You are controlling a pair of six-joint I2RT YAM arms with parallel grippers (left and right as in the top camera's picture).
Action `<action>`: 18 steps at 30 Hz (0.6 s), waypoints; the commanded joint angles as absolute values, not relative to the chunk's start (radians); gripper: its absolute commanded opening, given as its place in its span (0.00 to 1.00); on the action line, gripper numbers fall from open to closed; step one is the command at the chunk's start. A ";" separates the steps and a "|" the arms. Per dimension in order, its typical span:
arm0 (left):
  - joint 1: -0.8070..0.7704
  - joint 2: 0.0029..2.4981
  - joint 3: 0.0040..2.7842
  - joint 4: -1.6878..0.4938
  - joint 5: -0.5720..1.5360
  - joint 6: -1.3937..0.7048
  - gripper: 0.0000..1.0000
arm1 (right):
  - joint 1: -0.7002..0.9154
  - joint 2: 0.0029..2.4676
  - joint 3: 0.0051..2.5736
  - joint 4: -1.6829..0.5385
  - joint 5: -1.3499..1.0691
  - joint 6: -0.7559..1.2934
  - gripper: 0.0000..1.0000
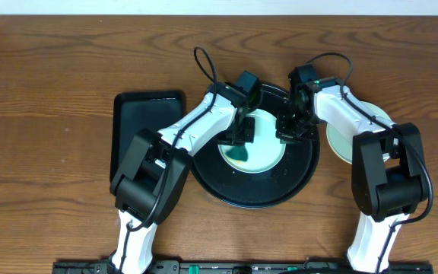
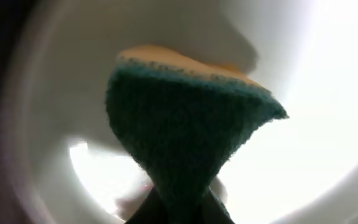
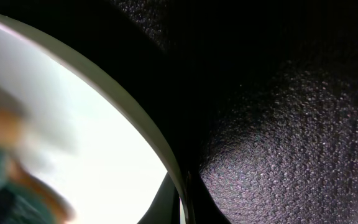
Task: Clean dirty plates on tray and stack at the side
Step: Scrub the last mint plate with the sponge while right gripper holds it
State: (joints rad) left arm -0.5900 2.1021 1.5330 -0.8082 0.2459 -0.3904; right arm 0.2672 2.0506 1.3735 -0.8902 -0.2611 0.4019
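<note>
The plate [image 1: 261, 148], seated in the tray [image 1: 299, 179] at frame centre, is pressed by the sponge [image 2: 185, 130] pinched in the left gripper [image 1: 238, 138] and may be skidded by hard strokes, as whether the shut right gripper [image 1: 289, 129] holds its right rim cannot be told.

Side plates [image 1: 339, 144] partly under right arm [image 1: 342, 106].

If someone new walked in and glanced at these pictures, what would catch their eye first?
Most striking is the green sponge pinched in the left gripper, pressed on the pale plate in the middle of the round black tray. The right gripper sits at that plate's right rim, and another pale plate lies right of the tray.
</note>
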 commanded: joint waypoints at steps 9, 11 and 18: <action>-0.591 2.119 1.535 -0.709 0.292 -0.282 0.07 | 0.290 2.121 1.357 -0.872 -0.236 0.429 0.01; -0.591 2.119 1.535 -0.691 0.169 -0.282 0.08 | 0.290 2.121 1.357 -0.872 -0.236 0.429 0.01; -0.591 2.119 1.535 -0.647 -0.210 -0.294 0.07 | 0.290 2.121 1.357 -0.872 -0.236 0.429 0.01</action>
State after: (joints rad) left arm -0.5961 2.1040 1.5330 -0.6544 0.0532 -0.3061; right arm 0.2672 2.0506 1.3735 -0.8902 -0.2626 0.4019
